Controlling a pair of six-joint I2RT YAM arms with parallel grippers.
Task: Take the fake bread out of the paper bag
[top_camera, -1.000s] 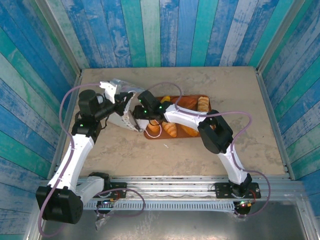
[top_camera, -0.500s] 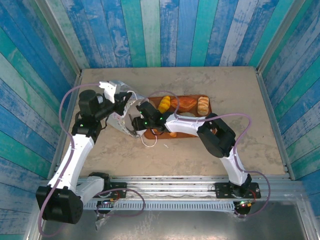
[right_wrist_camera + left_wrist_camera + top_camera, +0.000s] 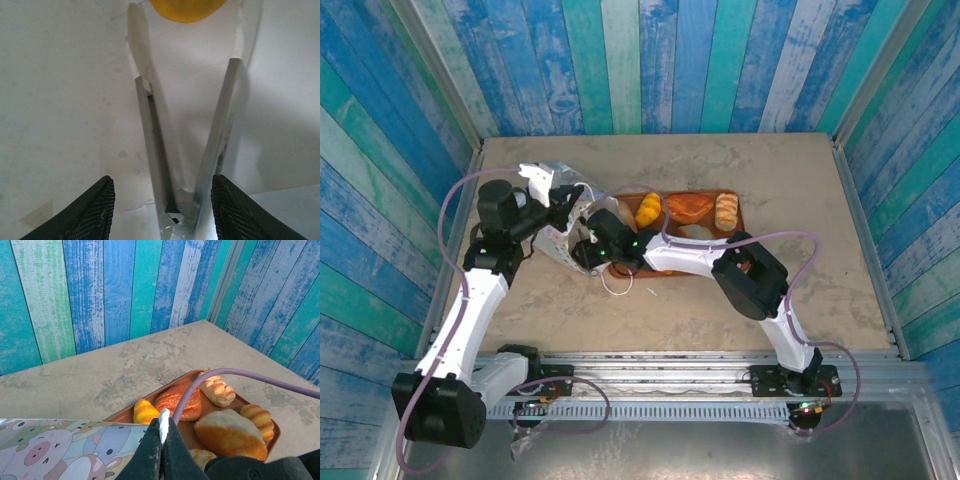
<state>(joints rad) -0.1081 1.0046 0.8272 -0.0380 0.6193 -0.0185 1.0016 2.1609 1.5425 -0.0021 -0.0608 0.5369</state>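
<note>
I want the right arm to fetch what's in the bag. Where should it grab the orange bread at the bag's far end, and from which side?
Probably grip the orange bread across its rounded near end, coming straight in through the mouth along the paper bag. The bag's walls close every other side, and the open right gripper faces it.

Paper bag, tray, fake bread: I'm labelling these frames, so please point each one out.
paper bag (image 3: 60, 450): left wrist view, printed side.
tray (image 3: 237, 401): left wrist view, bare floor near rim.
fake bread (image 3: 186, 9): right wrist view, orange lower edge.
</note>
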